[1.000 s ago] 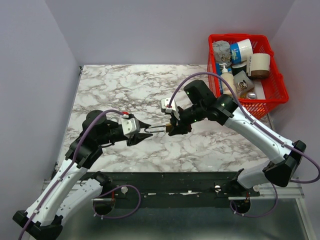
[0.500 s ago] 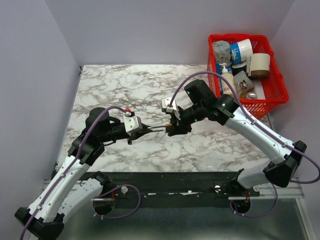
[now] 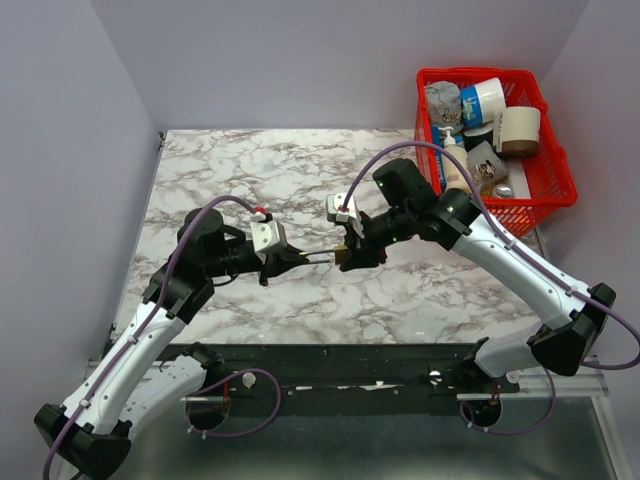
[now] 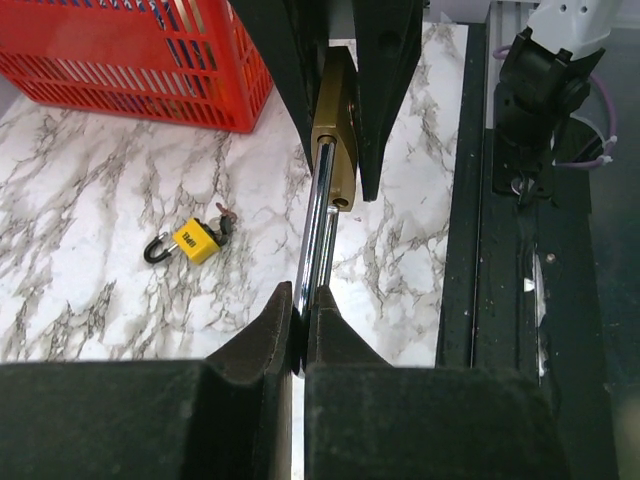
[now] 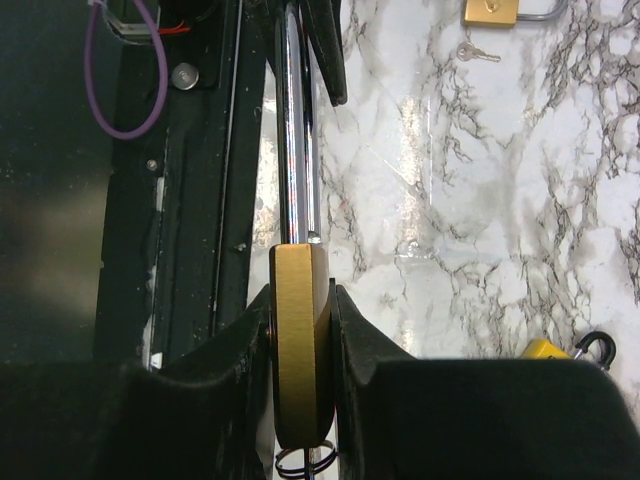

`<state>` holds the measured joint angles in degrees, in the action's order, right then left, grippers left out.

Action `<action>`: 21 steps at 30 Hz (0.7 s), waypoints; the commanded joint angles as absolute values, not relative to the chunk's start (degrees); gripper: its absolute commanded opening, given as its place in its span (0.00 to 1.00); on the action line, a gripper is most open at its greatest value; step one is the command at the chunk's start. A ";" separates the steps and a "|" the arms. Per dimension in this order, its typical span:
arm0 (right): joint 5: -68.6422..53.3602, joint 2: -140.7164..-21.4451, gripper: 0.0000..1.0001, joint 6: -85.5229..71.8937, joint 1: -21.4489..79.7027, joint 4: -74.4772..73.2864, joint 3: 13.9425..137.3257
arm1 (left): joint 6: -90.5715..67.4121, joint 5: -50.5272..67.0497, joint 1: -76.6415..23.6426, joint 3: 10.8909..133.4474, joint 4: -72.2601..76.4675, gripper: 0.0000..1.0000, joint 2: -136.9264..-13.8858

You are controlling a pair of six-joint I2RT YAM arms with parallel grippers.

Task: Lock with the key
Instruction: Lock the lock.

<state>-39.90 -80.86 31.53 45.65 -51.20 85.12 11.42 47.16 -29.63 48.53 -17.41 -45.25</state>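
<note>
Closing step: right pincer (image 5: 300, 295) grips padlock body (image 4: 335, 140); left pincer (image 4: 299, 315), at 9 o'clock, pinches shackle (image 4: 322, 240); next, probably press it home

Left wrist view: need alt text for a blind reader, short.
The left claw pinches the chrome shackle of a brass padlock, whose body the right claw grips from the far side, above a marble table. A small yellow padlock lies on the marble to the left, and a red basket sits at upper left.
</note>
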 commanded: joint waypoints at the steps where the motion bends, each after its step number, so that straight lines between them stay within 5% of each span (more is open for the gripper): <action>1: -44.82 -80.15 0.01 29.10 46.58 -41.14 87.01 | 6.07 49.92 -30.23 49.22 -11.79 0.00 -47.20; 21: -52.21 -82.35 0.01 24.08 47.99 -34.02 88.24 | -6.06 49.49 -32.43 45.70 4.65 0.00 -50.01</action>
<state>-41.45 -80.90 26.74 44.66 -50.85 85.12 -0.71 48.73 -29.12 46.68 -8.27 -47.88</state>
